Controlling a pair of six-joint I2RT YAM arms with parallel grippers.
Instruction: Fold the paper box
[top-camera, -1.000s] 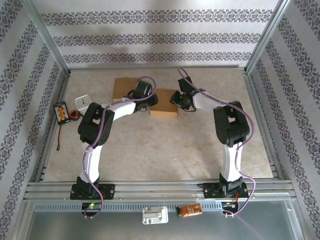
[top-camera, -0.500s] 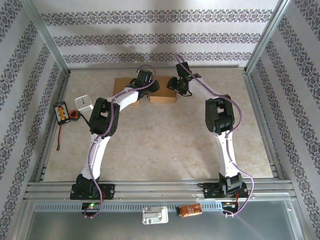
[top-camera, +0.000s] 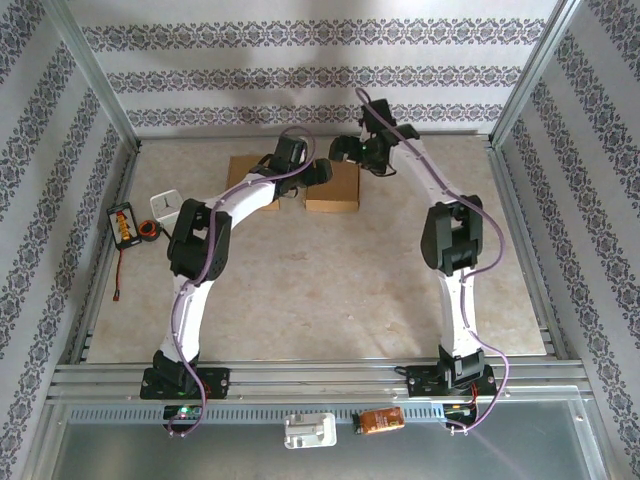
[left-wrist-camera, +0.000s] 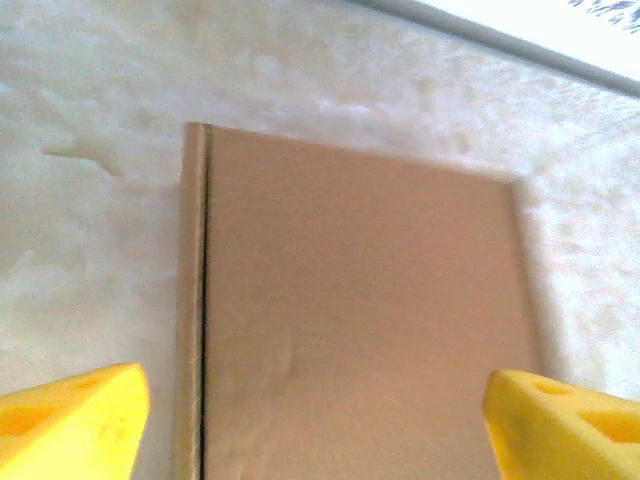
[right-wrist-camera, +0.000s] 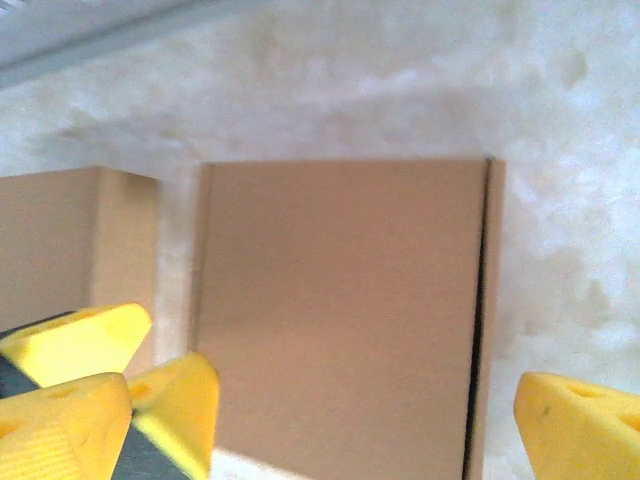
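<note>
The paper box (top-camera: 332, 188) is plain brown cardboard, lying shut and flat at the back middle of the table. In the left wrist view the box (left-wrist-camera: 360, 320) has a dark lid seam along its left side. My left gripper (top-camera: 318, 172) hovers over its left part, and the left gripper (left-wrist-camera: 320, 430) stands open and empty. My right gripper (top-camera: 345, 152) hangs over the box's far edge. The right gripper (right-wrist-camera: 320, 430) is open and holds nothing, with the box (right-wrist-camera: 340, 310) between its spread yellow fingers. The left gripper's fingertips (right-wrist-camera: 175, 400) show at the lower left of that view.
A second cardboard box (top-camera: 250, 178) lies just left of the box, also visible as cardboard (right-wrist-camera: 60, 230). A white clock (top-camera: 165, 205), an orange-black device (top-camera: 124, 222) and a small ring (top-camera: 148, 230) sit at the left edge. Metal rails and patterned walls bound the table.
Both grippers have opened wide and let go of the box. Both arms have stretched toward the back wall, and the box now lies slightly farther back.
</note>
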